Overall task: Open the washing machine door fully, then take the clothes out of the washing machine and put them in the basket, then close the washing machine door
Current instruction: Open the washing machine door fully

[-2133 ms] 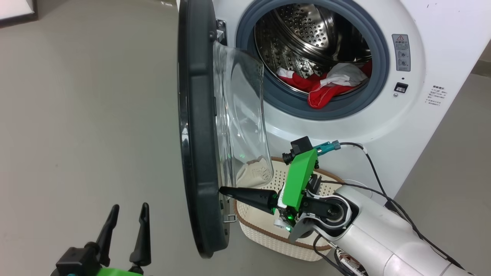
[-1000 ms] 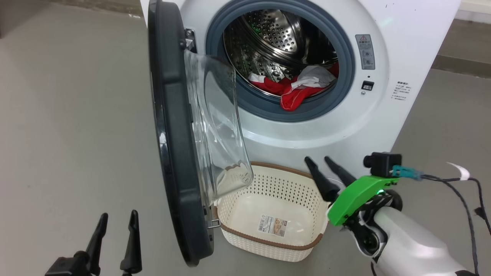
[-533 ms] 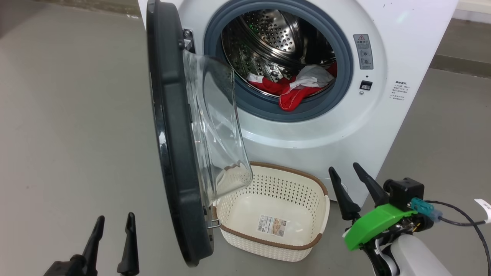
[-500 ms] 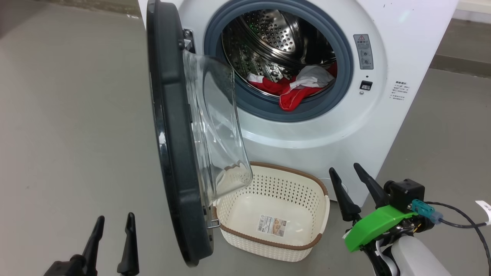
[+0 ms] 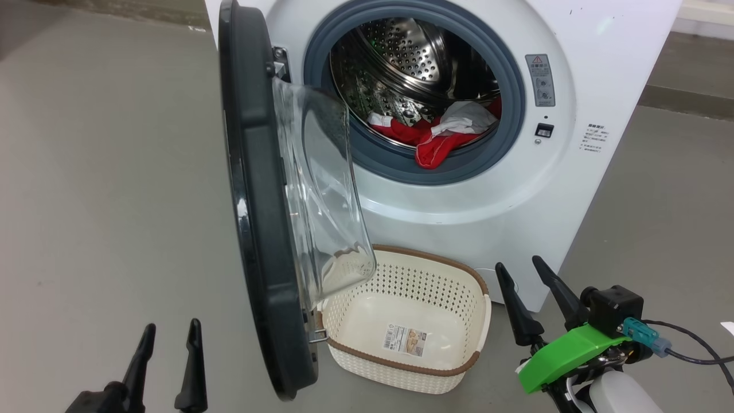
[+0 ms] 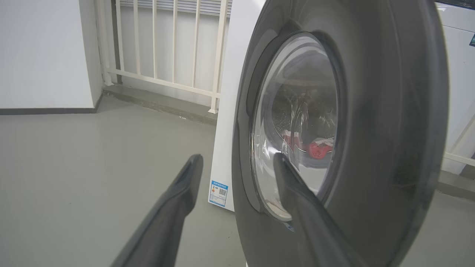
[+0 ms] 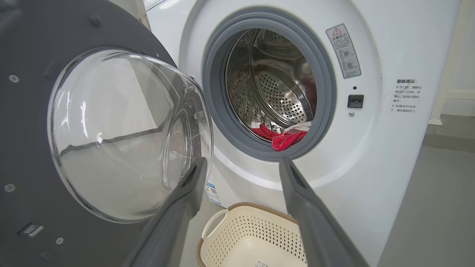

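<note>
Red-and-white clothes point(image 5: 444, 135) lie heaped at the front lip of the drum point(image 5: 401, 57) inside the washer point(image 5: 459, 212), an easy reach. The door point(image 5: 258, 201) stands roughly square to the washer's front, its glass bowl point(image 5: 321, 189) overhanging a corner of the basket point(image 5: 395, 376), which sits on the floor point(image 5: 114, 172) under the opening to catch what comes out. The left end effector point(image 5: 172, 324) and right end effector point(image 5: 518, 263) hang low, both spread wide and empty, the right beside the basket, probably staged for the clothes

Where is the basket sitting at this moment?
In the head view, the basket sits on the floor at lower centre, before the washing machine, with the open washing machine door on its left and the right gripper on its right.
</note>
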